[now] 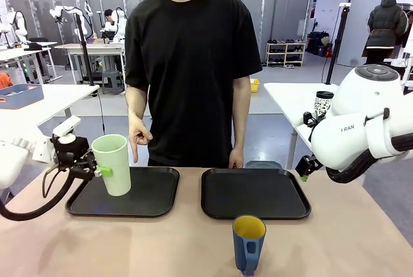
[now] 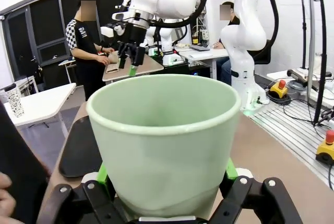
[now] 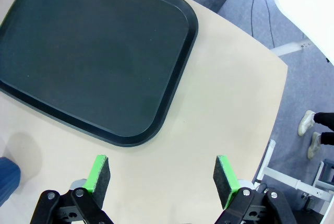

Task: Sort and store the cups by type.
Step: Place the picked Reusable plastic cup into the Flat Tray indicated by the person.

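Left gripper has its green pads clamped on both sides of the pale green tumbler, holding it roughly upright over the left black tray; can't tell if the base touches. Right gripper has its fingers spread wide with nothing between them, over bare table just off the right black tray. The blue mug stands on the table in front of that tray, and the person's hand points down behind the left tray.

- pale green tumbler: tall, handleless, empty, tilted slightly, at middle left of the front view
- dark blue mug: yellow inside, upright, at bottom centre
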Tool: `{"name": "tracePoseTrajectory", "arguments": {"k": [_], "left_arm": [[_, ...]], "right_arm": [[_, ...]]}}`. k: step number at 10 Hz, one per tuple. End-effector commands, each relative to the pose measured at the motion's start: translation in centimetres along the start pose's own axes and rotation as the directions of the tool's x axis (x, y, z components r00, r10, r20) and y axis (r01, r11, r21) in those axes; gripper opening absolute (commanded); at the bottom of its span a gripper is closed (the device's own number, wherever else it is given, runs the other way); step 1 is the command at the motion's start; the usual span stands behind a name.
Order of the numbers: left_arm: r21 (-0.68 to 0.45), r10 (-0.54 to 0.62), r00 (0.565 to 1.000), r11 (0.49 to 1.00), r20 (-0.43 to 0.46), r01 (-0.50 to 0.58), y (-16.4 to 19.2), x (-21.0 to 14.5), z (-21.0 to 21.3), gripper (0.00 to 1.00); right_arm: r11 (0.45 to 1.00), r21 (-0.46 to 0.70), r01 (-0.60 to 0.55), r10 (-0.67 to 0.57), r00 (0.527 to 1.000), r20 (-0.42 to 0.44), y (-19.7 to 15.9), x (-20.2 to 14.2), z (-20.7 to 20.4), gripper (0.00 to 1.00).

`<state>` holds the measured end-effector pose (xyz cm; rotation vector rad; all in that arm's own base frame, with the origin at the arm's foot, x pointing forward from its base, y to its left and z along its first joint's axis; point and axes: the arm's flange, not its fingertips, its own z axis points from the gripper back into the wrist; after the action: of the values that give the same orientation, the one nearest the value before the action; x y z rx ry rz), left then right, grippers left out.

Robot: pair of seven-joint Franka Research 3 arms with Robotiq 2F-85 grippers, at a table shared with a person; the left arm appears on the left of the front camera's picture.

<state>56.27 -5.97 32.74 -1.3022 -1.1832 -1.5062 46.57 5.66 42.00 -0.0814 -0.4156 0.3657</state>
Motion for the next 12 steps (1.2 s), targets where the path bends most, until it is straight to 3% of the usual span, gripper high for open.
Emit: {"name": "tracePoseTrajectory", "arguments": {"k": [1,4,6,12], "left_arm": [[0.009,0.013,0.999,1.0,0.029,-0.013,2.9,0.6,0.9,0.88],[0.003,-0.011,1.0,1.0,0.016,0.011,4.5,0.8,1.8,0.88],[0.011,-0.02,1.0,1.0,-0.019,0.021,3.8,0.6,1.6,0.88],[0.0,-0.008,1.0,1.0,-0.001,0.008,3.7,-1.0,2.3,0.88]], "right_arm": [[1.0,0.001,0.002,-0.002,1.0,0.0,0.0,0.0,-0.1,1.0],[1.0,0.001,0.002,-0.002,1.0,0.0,0.0,0.0,-0.1,1.0],[1.0,0.001,0.002,-0.002,1.0,0.0,0.0,0.0,-0.1,1.0],[1.0,0.001,0.002,-0.002,1.0,0.0,0.0,0.0,-0.1,1.0]]}}
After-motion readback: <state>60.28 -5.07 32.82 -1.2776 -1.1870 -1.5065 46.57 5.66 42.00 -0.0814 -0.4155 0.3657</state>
